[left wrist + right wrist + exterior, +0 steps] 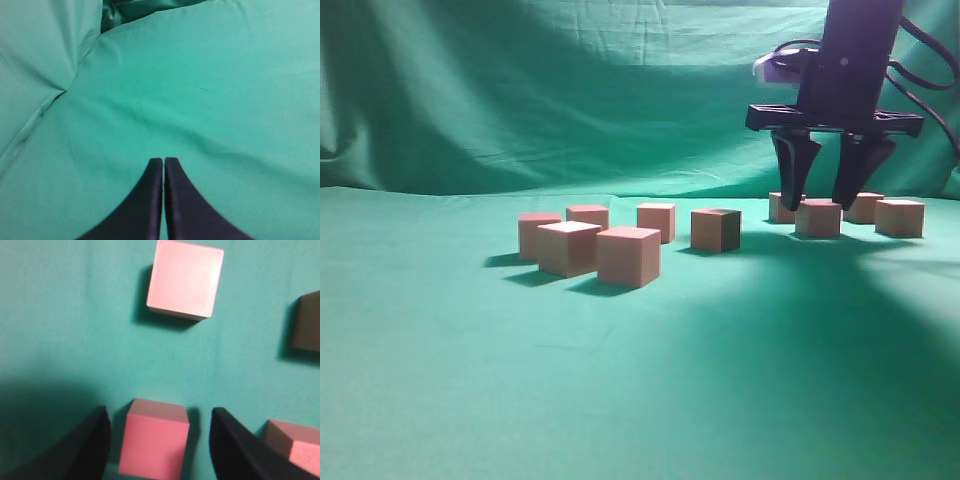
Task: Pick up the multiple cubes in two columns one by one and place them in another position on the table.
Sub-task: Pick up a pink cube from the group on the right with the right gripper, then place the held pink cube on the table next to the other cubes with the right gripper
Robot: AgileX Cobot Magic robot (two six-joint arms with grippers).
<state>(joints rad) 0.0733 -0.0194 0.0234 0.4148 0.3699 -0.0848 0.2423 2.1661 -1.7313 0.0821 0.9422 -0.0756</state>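
Several pinkish-tan cubes stand on the teal table (640,380). One cluster sits left of centre, with its nearest cube (628,255) in front. A second group lies at the right. My right gripper (817,205) hangs over that group, its fingers straddling one cube (818,220). In the right wrist view this cube (154,437) sits between the open fingers of the right gripper (160,412), with a gap on each side. My left gripper (163,160) is shut over bare cloth, with nothing between its fingers.
More cubes surround the right gripper: one ahead (185,279), a shadowed one at the right edge (307,321), one at the lower right (295,442). A dark-faced cube (716,229) stands between the groups. Wrinkled green backdrop cloth (570,90) hangs behind.
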